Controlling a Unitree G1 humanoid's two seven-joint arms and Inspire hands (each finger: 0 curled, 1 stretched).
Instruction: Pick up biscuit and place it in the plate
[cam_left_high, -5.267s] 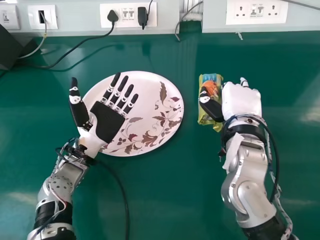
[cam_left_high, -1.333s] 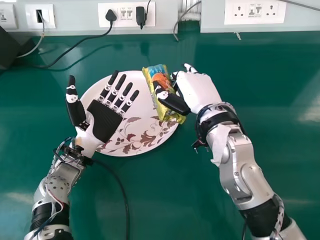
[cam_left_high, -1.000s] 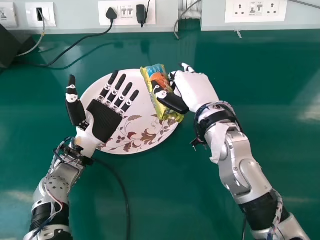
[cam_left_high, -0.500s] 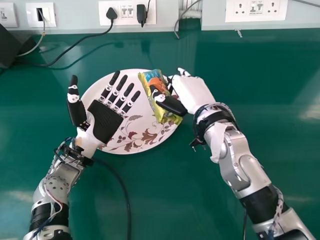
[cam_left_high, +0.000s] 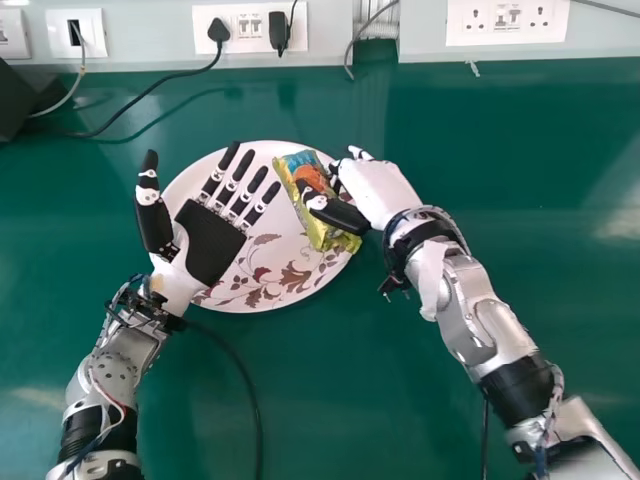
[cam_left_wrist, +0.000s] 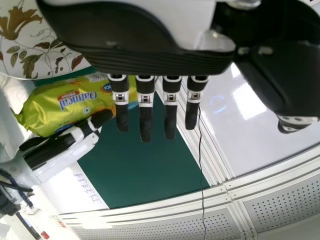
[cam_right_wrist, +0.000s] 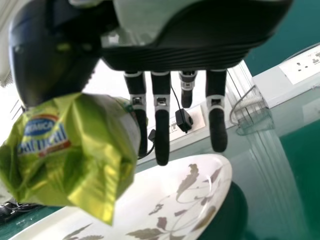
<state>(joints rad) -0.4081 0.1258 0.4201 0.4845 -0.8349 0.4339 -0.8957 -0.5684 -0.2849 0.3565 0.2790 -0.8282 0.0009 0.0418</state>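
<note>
Head view shows R hand grasping the biscuit, w/ the pkt. slanted over R part of the plate. L hand is released, fingers straight, palm up, over L part. Plate lies on green worktop.

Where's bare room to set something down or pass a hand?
Bare: green tabletop between the thin black cable and right arm, plus right of the right hand; near part of the white leaf-patterned plate. Crowded: plate's right, with yellow-green biscuit packet and right hand; its left, overlapped by left hand.
</note>
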